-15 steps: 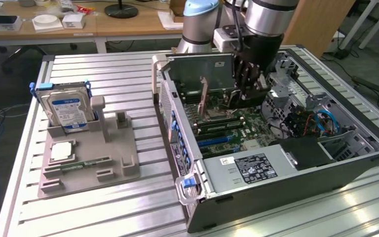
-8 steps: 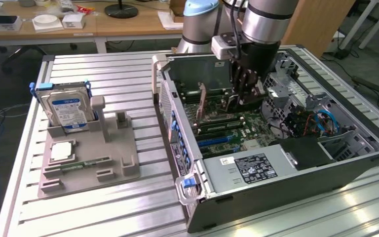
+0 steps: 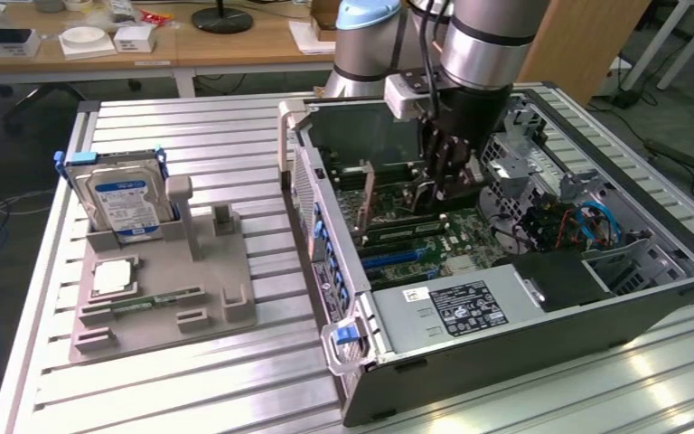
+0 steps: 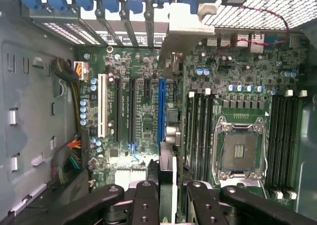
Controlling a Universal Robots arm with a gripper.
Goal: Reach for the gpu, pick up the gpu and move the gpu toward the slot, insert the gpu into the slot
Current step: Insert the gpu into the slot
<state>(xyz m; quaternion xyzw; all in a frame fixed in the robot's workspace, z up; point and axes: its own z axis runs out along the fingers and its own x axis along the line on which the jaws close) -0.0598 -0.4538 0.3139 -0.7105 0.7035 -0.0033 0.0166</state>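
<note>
- The computer case (image 3: 528, 362) is laid on its side on the slatted metal table (image 3: 202, 398), with its broad face open upward; the arm is let down into it from above.
- The gripper (image 3: 447, 185) is seen low between the case walls, over the motherboard (image 4: 141, 81); the metal drive cage (image 3: 522, 149) is close on the exterior view's right, and the perforated rear wall (image 3: 308, 194) with its blue clips is near on the exterior view's left.
- The fingers (image 4: 143, 202) are closed onto the gpu (image 4: 168, 168), one on each flat face; the card is pinched between them.
- The gpu is held on edge, with its flat faces upright; its long axis is laid parallel to the expansion slots, and its pale end bracket (image 4: 183, 31) is pointed at the rear wall.
- In the wrist view the card's edge is seen just beside the long blue slot (image 4: 161, 106); whether its lower edge is touching the slot cannot be told.
- Room to the sides is narrow; the other expansion slots (image 4: 119, 111), black and white, are ranged on one side of the card, and the memory banks (image 4: 198, 131) and the processor socket (image 4: 240, 153) on the other.
- Well apart from the case, on the exterior view's left, a hard drive (image 3: 124, 203) is stood upright in a grey fixture (image 3: 166, 298).
</note>
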